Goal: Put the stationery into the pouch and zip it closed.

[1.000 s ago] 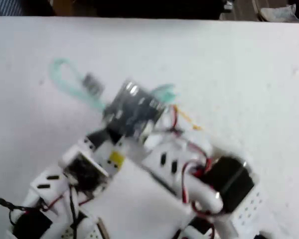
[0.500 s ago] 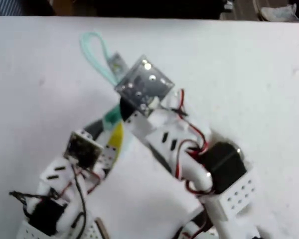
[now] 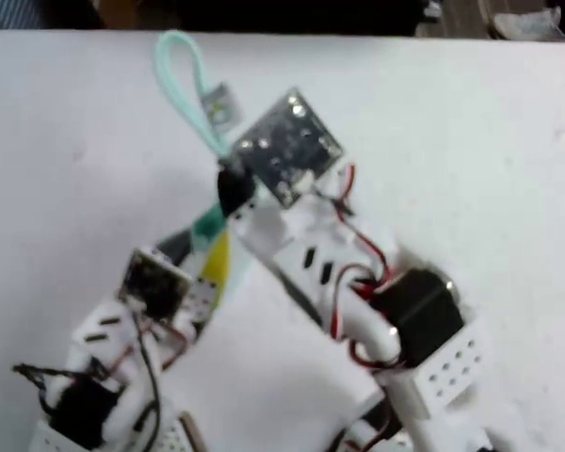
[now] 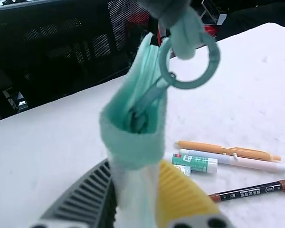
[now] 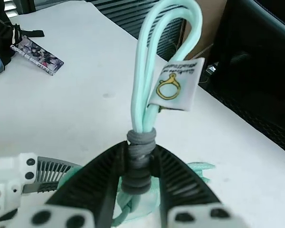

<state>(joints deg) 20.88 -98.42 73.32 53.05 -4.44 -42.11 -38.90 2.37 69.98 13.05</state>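
Pouch (image 4: 133, 128): mint green soft fabric, gathered narrow; held between the two claws, just left of the middle of the counter (image 4: 47, 142) in the high view.
Zipper pull (image 4: 147, 99): mint tab hooked to a mint ring (image 4: 190, 61) at the pouch's end.
Loop cord (image 5: 168, 28): doubled mint cord with a grey binding (image 5: 140, 142) and a white tag (image 5: 175, 85), pointing toward the far edge.
Left claw (image 4: 133, 166): grey and yellow fingers clamped on the pouch's body.
Right claw (image 5: 140, 156): black fingers pinched tight on the grey binding.
Stationery: orange pen (image 4: 228, 151), white pen (image 4: 237, 161), small green-and-white tube (image 4: 194, 162) and brown marker (image 4: 256, 190) lie close together on the counter, outside the pouch.
Counter: white.
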